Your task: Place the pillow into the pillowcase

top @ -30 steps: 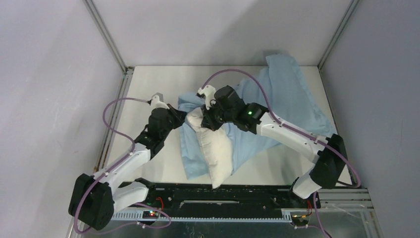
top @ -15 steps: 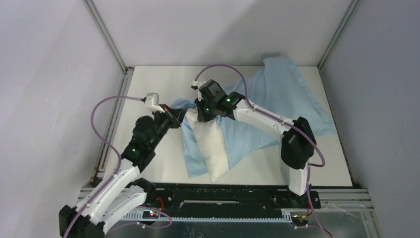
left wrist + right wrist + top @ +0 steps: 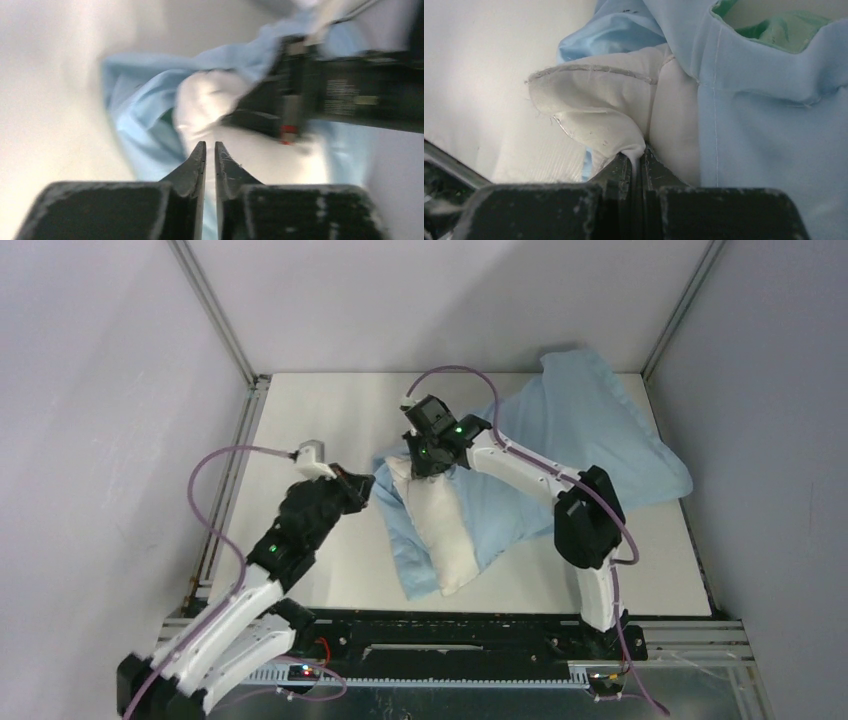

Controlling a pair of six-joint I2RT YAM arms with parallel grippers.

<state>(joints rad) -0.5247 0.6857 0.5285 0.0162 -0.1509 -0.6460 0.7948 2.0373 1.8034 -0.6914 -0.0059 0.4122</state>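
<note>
The white pillow [image 3: 440,525] lies lengthwise on the light-blue pillowcase [image 3: 590,440], which is spread towards the back right. My right gripper [image 3: 424,462] [image 3: 638,150] is shut on the pillow's far corner [image 3: 594,105]. White fabric is pinched between its jaws. Beside that corner the pillowcase [image 3: 764,115] shows its sea-green inner face [image 3: 784,30]. My left gripper [image 3: 364,486] [image 3: 210,145] hovers just left of the pillowcase edge [image 3: 135,115]. Its jaws are shut to a thin slit with nothing in them. The pillow [image 3: 210,95] is ahead of it.
The white table [image 3: 320,410] is boxed in by grey walls with metal corner posts [image 3: 215,315]. The far end of the pillowcase rides up against the back wall. A black rail [image 3: 450,630] with cables runs along the near edge.
The pillow and pillowcase have slid a little to the right, the right gripper still clamped on the pillow corner. The left gripper stands slightly off the cloth edge.
</note>
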